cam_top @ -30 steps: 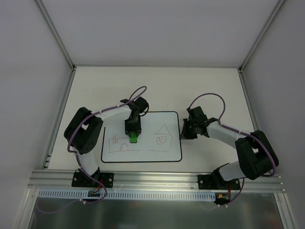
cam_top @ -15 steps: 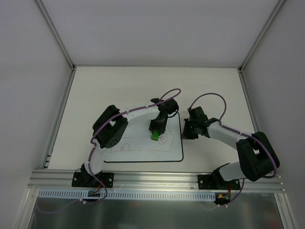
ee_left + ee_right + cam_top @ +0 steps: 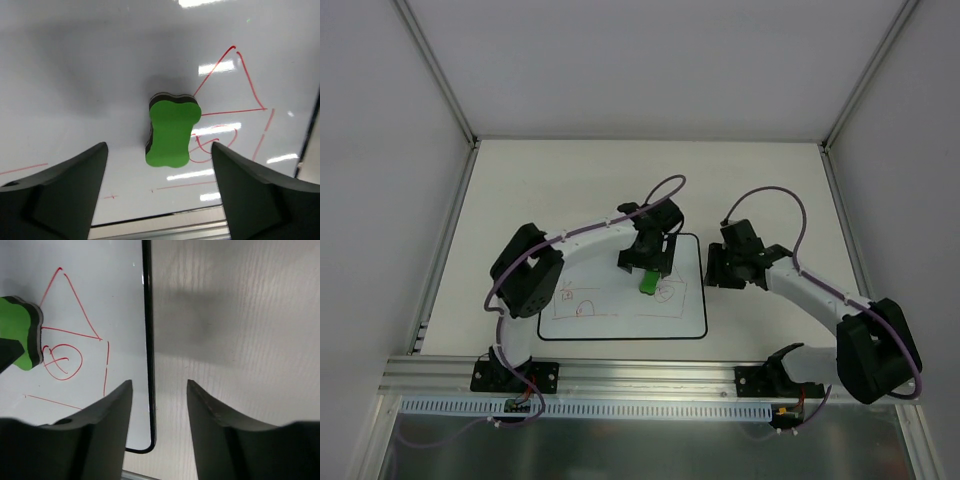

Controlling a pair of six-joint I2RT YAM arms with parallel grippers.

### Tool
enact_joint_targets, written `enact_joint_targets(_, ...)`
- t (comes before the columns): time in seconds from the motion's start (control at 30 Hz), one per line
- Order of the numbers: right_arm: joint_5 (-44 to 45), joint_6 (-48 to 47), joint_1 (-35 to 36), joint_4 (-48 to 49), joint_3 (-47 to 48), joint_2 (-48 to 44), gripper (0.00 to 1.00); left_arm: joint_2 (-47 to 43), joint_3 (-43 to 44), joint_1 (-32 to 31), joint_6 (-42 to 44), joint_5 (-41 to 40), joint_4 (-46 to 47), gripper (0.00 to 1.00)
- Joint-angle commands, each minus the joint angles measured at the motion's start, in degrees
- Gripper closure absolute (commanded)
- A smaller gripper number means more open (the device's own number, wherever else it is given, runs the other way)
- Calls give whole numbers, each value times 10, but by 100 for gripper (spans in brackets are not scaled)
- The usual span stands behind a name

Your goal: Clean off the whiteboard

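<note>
Where white walls (image 3: 640, 70) meet, a cream table (image 3: 540, 180) bears the whiteboard (image 3: 620, 325).

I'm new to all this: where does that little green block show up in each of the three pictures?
Top external: the green block lies on the whiteboard, right of centre, just below the left gripper.
Left wrist: the green block is mid-frame, between the open fingers and touching neither.
Right wrist: the green block is at the left edge, partly cut off.
Shared landmark: the red house drawing just right of it.
</note>
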Motion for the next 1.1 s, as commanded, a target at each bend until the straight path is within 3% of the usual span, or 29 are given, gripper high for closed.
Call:
enact_joint_targets(0.0,62,-16,18,-45,60,-41,47,-95,-7,26,-6,-25,7,10)
enact_joint_targets(0.07,74,-5,39,-53,73,-46,40,-138,-29,38,-9,-34,8,1)
enact_joint_targets(0.23,110,34,106,-55,118,-8,28,-247,-143,100,-20,-81,9,1)
enact_joint_targets(0.47,183,111,212,-67,202,103,26,-388,-314,150,-41,-138,28,1)
enact_joint_targets(0.63,197,152,240,-71,247,171,27,-472,-428,160,-57,-144,70,1)
enact_joint_targets(1.07,183,204,265,-74,316,289,32,-501,-513,172,-50,-136,119,1)
